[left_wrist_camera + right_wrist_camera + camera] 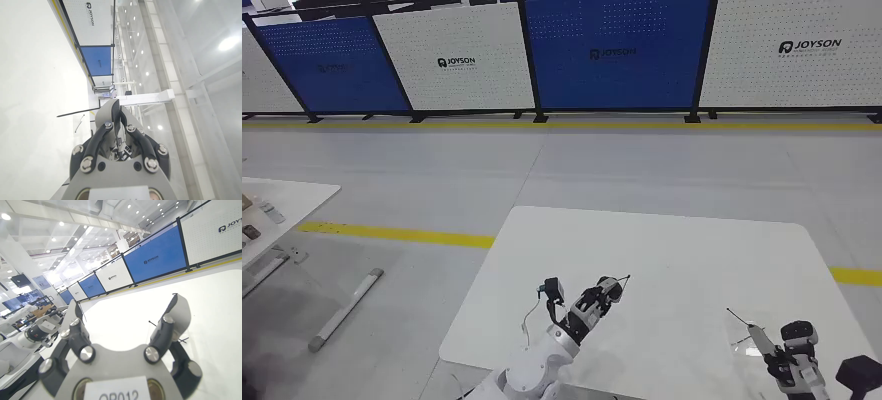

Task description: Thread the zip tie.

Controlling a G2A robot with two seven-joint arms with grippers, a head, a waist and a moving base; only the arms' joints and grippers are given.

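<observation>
**Zip tie pinched in the left gripper, left part of the table**

The zip tie (75, 113) is a thin black strip. One end is clamped in the left gripper (119, 108), whose fingers are closed tight on it. The free end sticks out sideways to a point, aimed at the far right of the table (662, 240). From above, this gripper sits over the left part of the tabletop, about midway between the near and far edges and inside the left edge.

The right gripper (124, 300) is at the near-right corner, well apart from the left one. Its fingers are spread wide and hold nothing. Just beyond them lies a second black tie (152, 323), thin with a small knob at one end. It is partly hidden behind one finger, and I cannot tell whether it lies flat.

Between the two grippers the white tabletop is bare except for a clear plastic bag and thin black ties beside the right one. It is also bare from both grippers to the rounded far edge.
</observation>
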